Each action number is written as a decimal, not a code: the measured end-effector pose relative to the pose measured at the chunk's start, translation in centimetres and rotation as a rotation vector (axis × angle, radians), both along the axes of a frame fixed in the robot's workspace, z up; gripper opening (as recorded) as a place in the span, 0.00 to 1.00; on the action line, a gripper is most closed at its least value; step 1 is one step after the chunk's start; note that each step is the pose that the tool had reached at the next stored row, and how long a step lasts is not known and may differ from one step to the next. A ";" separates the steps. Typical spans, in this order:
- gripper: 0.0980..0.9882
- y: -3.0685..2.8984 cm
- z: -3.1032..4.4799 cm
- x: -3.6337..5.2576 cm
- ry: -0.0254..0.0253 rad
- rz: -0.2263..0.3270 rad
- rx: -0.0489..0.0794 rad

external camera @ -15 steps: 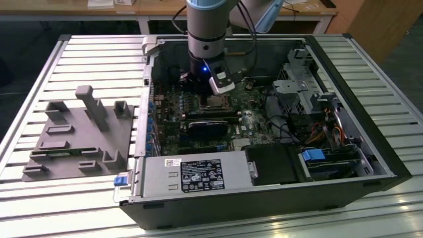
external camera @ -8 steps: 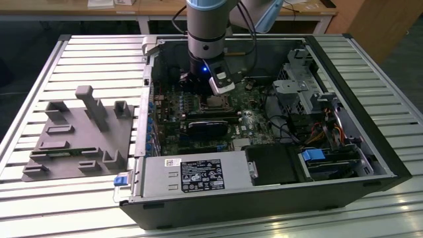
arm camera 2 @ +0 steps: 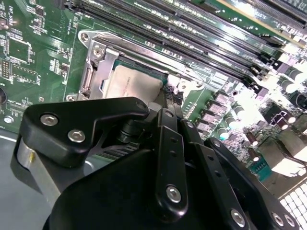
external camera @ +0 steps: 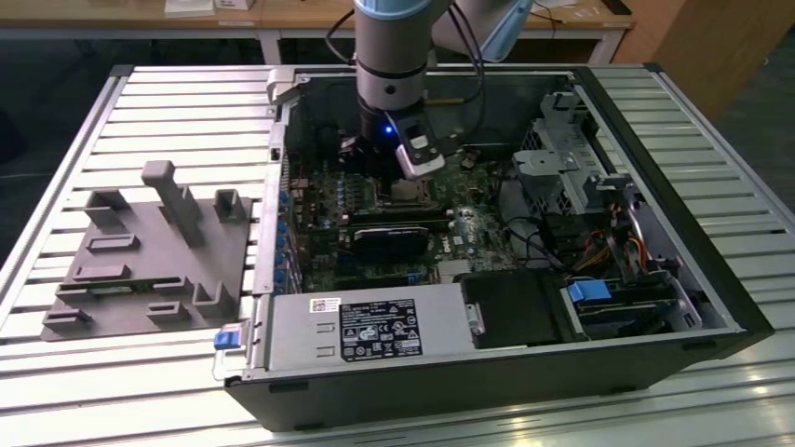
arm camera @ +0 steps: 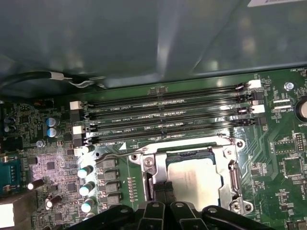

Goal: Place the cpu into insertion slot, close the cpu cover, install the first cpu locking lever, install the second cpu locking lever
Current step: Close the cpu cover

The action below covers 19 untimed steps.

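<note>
The cpu, a pale silver square, lies flat in the insertion slot on the green board. The silvery cpu cover frames it and looks lowered around it. A thin wire locking lever runs along the socket's edge toward the capacitors. My gripper hangs low over the socket edge beside the cpu. Its dark fingertips sit together, shut, with nothing visible between them.
Long black memory slots run just past the socket. A black block, a power supply and drive bays crowd the open case. A grey fixture stands on the slatted table at the exterior view's left.
</note>
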<state>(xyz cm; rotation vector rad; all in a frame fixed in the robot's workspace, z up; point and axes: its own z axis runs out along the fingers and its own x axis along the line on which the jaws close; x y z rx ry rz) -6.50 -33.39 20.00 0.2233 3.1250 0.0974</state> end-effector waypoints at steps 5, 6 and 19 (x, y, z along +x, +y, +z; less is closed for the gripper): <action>0.00 0.01 0.02 0.10 0.0000 0.000 0.000; 0.00 0.01 0.06 0.10 0.0001 0.000 0.000; 0.00 0.01 1.80 0.10 0.0001 0.000 0.000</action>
